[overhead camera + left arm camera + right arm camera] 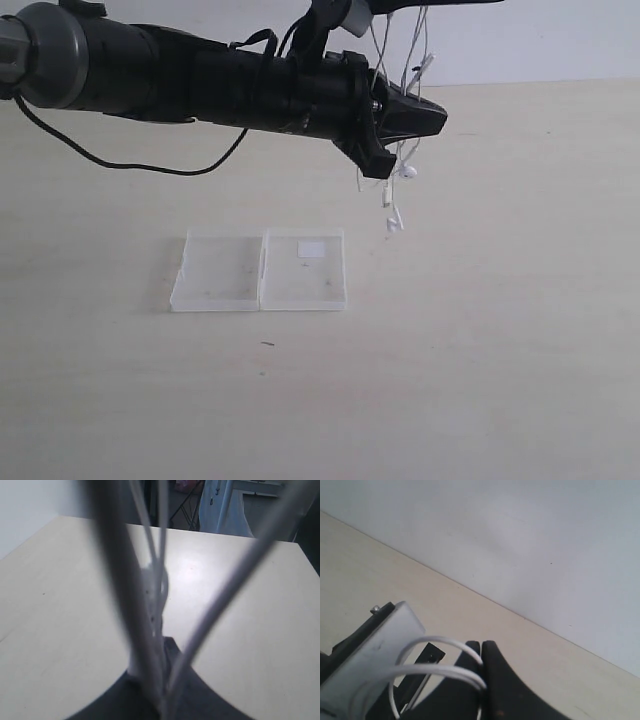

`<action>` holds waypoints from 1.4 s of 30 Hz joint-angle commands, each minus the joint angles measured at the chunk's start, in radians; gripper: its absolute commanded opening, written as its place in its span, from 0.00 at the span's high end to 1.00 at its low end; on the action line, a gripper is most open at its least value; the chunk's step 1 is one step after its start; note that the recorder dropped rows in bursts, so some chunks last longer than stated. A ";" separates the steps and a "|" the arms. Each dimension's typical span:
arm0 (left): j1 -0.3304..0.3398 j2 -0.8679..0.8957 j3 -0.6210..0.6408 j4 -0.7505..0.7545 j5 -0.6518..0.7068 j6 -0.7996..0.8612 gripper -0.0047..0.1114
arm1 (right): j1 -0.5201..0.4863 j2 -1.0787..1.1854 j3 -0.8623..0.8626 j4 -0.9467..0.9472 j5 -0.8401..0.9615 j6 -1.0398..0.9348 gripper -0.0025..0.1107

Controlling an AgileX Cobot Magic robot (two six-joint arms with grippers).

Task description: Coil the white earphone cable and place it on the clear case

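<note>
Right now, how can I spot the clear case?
Look at the pale table, near its middle. The clear case lies flat there, below the dangling white earphone cable. It is two see-through squares side by side, one with a small white label.

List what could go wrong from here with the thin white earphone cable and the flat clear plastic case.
1. The thin white earphone cable hangs in loose strands, not a tight coil; released, it may sprawl past the flat clear plastic case.
2. Loops bulge from the shut right gripper and could snag on it at release.
3. The white earbuds dangle below the left gripper, beside the case, not over it, so may land on the pale table.
</note>
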 commanded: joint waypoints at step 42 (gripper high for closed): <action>0.157 -0.039 0.004 0.001 0.380 -0.308 0.96 | -0.002 0.063 -0.002 -0.566 0.238 0.369 0.98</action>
